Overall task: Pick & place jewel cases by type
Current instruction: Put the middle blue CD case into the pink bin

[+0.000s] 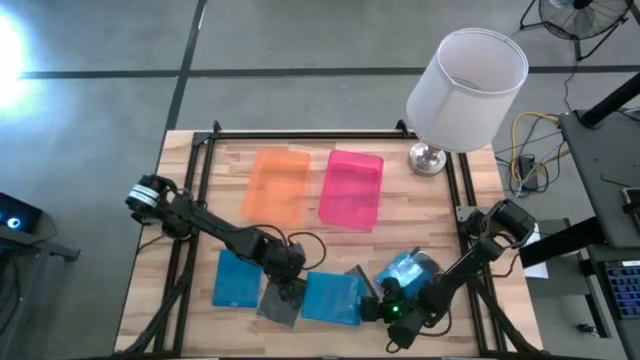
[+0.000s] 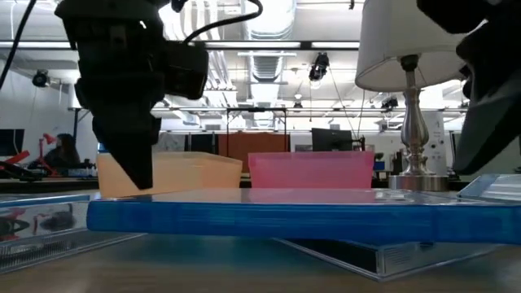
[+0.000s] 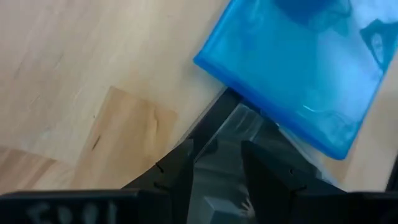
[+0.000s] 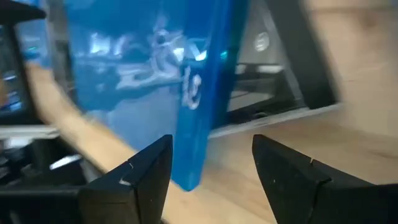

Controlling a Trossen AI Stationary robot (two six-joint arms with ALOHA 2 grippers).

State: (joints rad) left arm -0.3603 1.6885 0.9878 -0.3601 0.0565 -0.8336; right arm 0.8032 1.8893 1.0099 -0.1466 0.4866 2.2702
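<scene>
Blue fills the foreground of your low view: a bright blue jewel case (image 2: pixel 277 218) runs edge-on across the lower frame, resting partly on a dark case (image 2: pixel 383 254) at lower right. From above, you see the wooden table (image 1: pixel 200 180) with six cases along its lower edge: a blue case (image 1: pixel 237 279) at lower left, a dark grey case (image 1: pixel 283 298) beside it, a second blue case (image 1: pixel 331 296) at lower centre, a dark case (image 1: pixel 355 278) peeking out at its right corner, and a third blue case (image 1: pixel 408 268) at lower right with another dark case partly under it. Your left gripper (image 1: pixel 287 266) hangs over the dark grey case; in the left wrist view its fingers (image 3: pixel 261 168) stand slightly apart on either side of that case's (image 3: pixel 221 168) edge, with the blue case (image 3: pixel 305 74) just beyond, and you cannot tell whether they are pinching it. Your right gripper (image 1: pixel 385 300) sits low between the centre and right blue cases; in the right wrist view its fingers (image 4: pixel 149 171) are partly open, and a blue case (image 4: pixel 155 74) stands near one of them. An orange tray (image 1: pixel 279 185) and a pink tray (image 1: pixel 352 187) sit side by side in the upper middle, and a white-shaded lamp (image 1: pixel 465 75) stands at upper right.
</scene>
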